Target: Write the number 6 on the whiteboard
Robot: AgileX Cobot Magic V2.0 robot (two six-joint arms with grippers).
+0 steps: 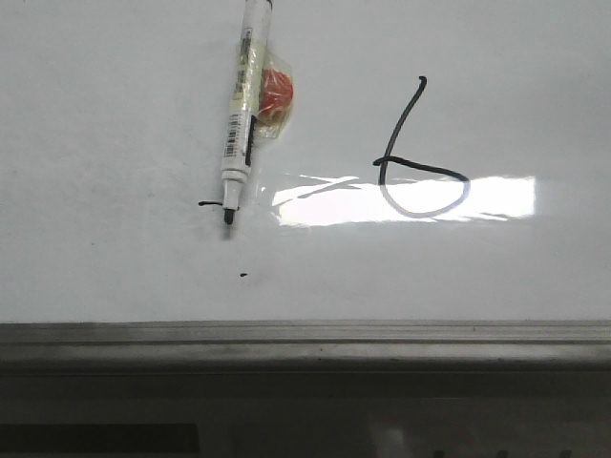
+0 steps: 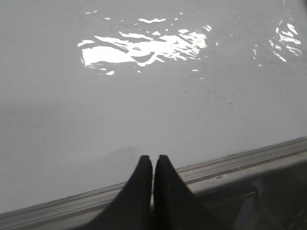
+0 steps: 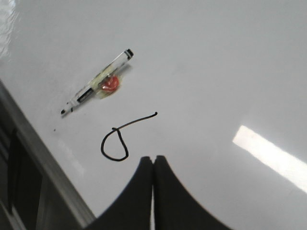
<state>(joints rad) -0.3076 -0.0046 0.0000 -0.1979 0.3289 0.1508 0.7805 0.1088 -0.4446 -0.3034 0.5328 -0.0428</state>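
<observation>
The thin black hand-drawn number 6 (image 1: 417, 162), a slanted stem joined to a wide flattened oval loop, sits on the right part of the large glossy white whiteboard (image 1: 115, 114), its loop crossing a bright rectangular glare patch (image 1: 496, 198). To its left lies a white marker pen (image 1: 243, 105) with an orange-red round piece (image 1: 277, 93) taped to its barrel, the uncapped black tip touching a short black dash (image 1: 207, 203), a tiny black speck (image 1: 242, 276) below it and the grey metal edge strip (image 1: 305, 334) further down. Both dark hands, left (image 2: 153, 163) and right (image 3: 153, 163), are clenched on nothing, fingers pressed together above the board
</observation>
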